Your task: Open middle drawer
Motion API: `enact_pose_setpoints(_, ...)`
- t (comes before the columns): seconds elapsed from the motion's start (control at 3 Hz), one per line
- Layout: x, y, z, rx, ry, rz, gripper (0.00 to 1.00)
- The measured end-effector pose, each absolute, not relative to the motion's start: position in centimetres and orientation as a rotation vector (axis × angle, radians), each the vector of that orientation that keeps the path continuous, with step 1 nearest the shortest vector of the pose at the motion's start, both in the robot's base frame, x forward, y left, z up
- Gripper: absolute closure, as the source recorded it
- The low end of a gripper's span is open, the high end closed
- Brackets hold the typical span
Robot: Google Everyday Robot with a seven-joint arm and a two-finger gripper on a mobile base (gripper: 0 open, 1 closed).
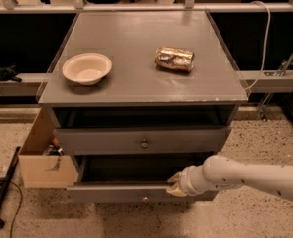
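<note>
The pale gripper [175,185] rests at the top edge of the middle drawer [111,193], a wide, shallow grey wooden drawer standing partly out of its cabinet. I cannot tell how wide the gripper stands. The small round metal knob [145,199] lies just left of and below it, and the taller grey drawer front [101,141] is above. The panel looks stiff and the drawer probably slides lightly. The rigid top edge or the knob offers the hold.
</note>
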State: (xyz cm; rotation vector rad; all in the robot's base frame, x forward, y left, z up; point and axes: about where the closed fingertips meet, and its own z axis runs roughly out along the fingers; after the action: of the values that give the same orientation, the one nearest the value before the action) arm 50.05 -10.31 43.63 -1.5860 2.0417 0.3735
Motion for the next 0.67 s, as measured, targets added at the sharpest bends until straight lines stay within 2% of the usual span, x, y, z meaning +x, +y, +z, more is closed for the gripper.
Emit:
enact_pose_setpoints(0.33, 44.3, -9.3, 46.4, -1.584, 1.965, 0.38, 1.0)
enact_pose_setpoints(0.67, 39.3, -9.1, 45.5, -1.585, 1.982, 0.444, 0.81)
